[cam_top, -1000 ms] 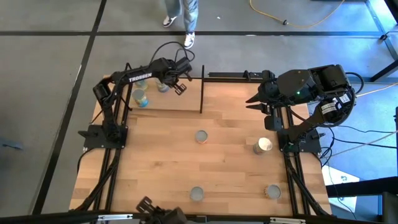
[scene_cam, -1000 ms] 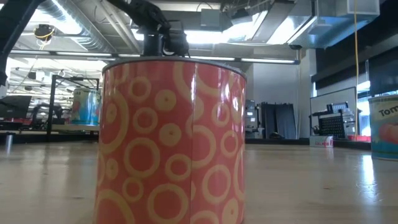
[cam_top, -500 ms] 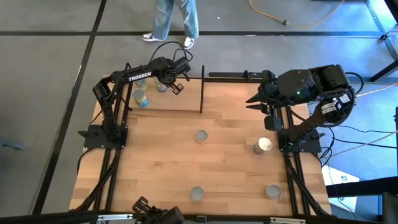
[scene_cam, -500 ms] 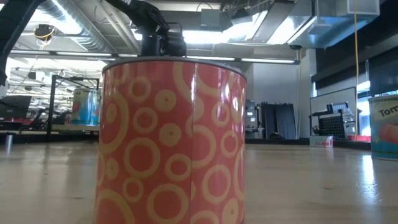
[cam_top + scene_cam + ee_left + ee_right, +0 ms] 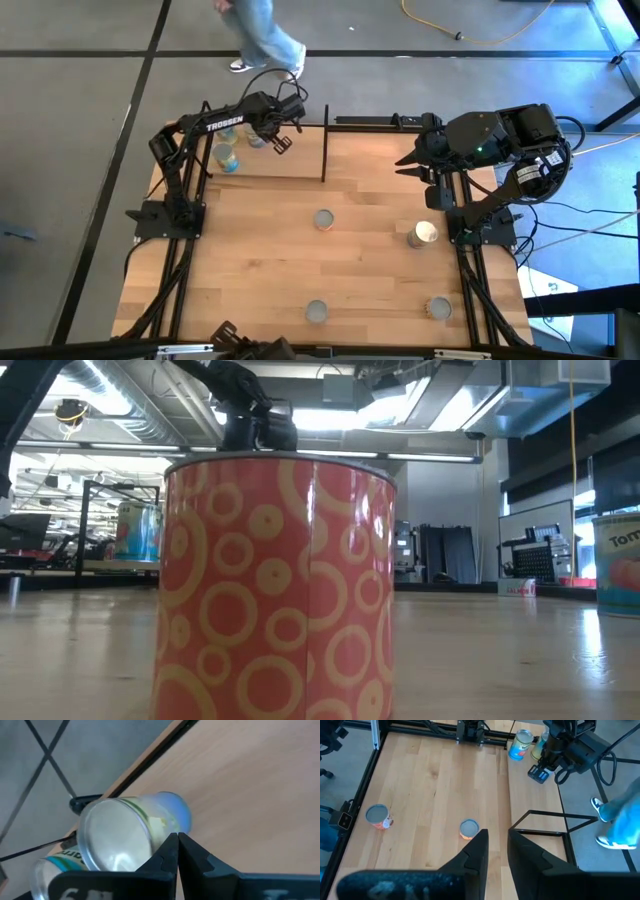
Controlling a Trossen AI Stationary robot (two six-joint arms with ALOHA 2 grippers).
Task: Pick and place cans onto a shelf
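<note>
Shifted slightly leftward along the shelf [image 5: 300, 150], the left gripper [image 5: 281, 139] hangs, fingers closed on nothing, above a pale can [image 5: 130, 835] near the shelf's rear edge, a second can [image 5: 227, 158] close beside. Wide bare worktop [image 5: 270, 250] separates four cans. Right gripper [image 5: 408, 164], fingers narrowly parted, waits at the worktop's right edge.

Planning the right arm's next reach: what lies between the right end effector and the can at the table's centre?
Bare wooden tabletop only, in the high view, from the right end effector to the centre can.
</note>
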